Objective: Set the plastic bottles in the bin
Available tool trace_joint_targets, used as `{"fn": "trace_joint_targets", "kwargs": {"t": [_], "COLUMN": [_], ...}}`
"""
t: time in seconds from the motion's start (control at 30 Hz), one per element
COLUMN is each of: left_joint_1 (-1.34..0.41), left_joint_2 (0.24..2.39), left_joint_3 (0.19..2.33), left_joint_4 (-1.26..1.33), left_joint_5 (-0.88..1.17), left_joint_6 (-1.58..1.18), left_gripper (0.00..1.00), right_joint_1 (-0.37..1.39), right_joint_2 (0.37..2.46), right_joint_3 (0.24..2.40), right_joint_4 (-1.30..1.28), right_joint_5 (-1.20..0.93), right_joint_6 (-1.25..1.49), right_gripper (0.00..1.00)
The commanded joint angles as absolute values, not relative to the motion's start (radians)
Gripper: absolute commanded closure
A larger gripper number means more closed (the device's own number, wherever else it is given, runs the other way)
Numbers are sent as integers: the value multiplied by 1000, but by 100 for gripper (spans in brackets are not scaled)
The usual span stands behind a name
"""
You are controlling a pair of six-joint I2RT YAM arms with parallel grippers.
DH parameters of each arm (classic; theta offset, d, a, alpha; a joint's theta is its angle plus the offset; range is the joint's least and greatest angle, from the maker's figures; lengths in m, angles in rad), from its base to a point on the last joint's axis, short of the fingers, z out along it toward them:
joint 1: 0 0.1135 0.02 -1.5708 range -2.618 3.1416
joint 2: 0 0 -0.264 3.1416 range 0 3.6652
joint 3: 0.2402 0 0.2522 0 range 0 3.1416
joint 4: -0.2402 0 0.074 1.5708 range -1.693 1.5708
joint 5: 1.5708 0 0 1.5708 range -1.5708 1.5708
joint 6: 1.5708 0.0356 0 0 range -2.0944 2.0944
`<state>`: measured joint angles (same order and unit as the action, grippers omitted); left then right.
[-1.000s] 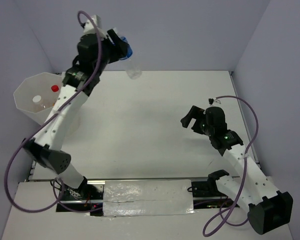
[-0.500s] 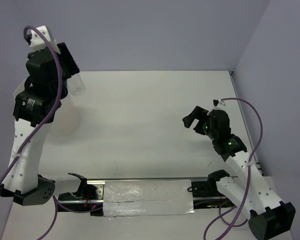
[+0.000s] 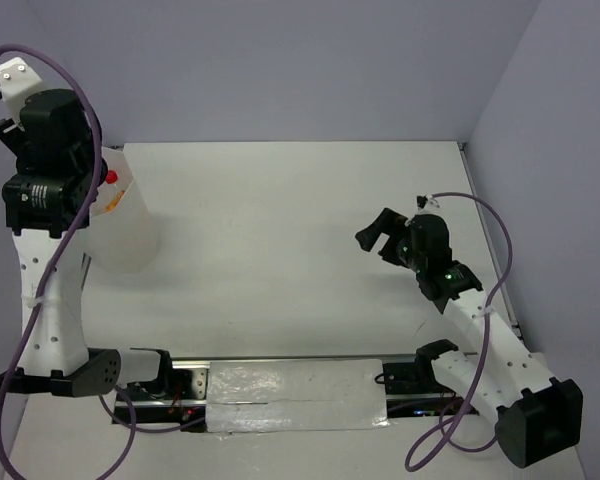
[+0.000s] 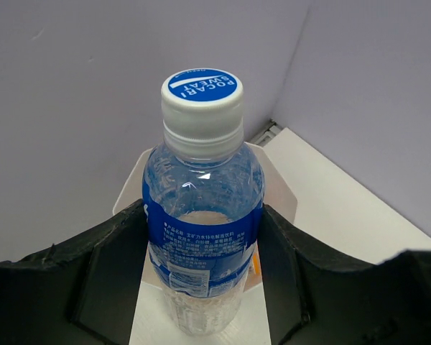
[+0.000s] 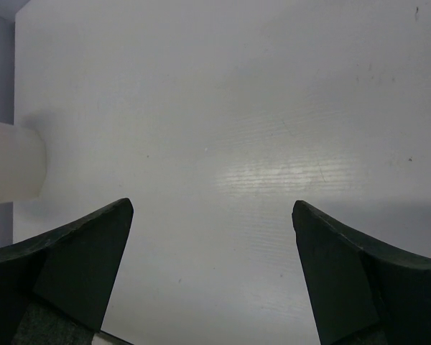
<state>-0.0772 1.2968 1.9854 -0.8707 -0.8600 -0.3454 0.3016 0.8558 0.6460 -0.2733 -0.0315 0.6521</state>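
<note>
My left gripper (image 4: 202,248) is shut on the blue-labelled clear bottle (image 4: 203,215), which has a white cap with a blue top. It holds the bottle upright above the open bin (image 4: 279,188). An orange bit of another bottle (image 4: 255,263) shows inside the bin behind it. In the top view the left wrist (image 3: 45,150) hangs over the bin (image 3: 125,235) at the far left and hides the held bottle. A red bottle cap (image 3: 110,177) shows in the bin. My right gripper (image 3: 378,233) is open and empty above the table.
The bin's side shows at the left edge of the right wrist view (image 5: 11,162). The white table (image 3: 280,240) lies between the bin and the right arm. Purple walls close in on the left, back and right. A metal rail (image 3: 295,395) runs along the near edge.
My left arm has swung left from the back of the table to above the bin, carrying the blue-labelled bottle. My right arm has barely shifted.
</note>
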Motion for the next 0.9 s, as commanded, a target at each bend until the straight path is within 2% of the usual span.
{"fn": "trace_joint_targets", "kwargs": {"t": [0.0,0.27,0.57,0.67,0.7,0.73,0.87], "left_joint_1": [-28,-3,44,51,51,52,52], "left_joint_2": [1305,1299,1275,1290,1292,1289,1258], "left_joint_3": [1926,1747,1603,1611,1611,1609,1592], "left_joint_4": [-855,-697,-614,-649,-669,-673,-647], "left_joint_5": [-864,-853,-908,-920,-920,-920,-885], "left_joint_6": [-417,-446,-480,-498,-505,-514,-488], "left_gripper": [44,48,43,27,12,3,1], "right_joint_1": [307,308,308,310,307,307,308], "right_joint_2": [882,907,983,1003,1006,1009,1009], "right_joint_3": [653,638,673,686,687,686,683], "right_joint_4": [-195,-170,-110,-112,-110,-109,-103], "right_joint_5": [-60,-55,-81,-77,-77,-77,-78], "right_joint_6": [654,657,683,680,680,683,687], "right_gripper": [0,0,0,0,0,0,0]}}
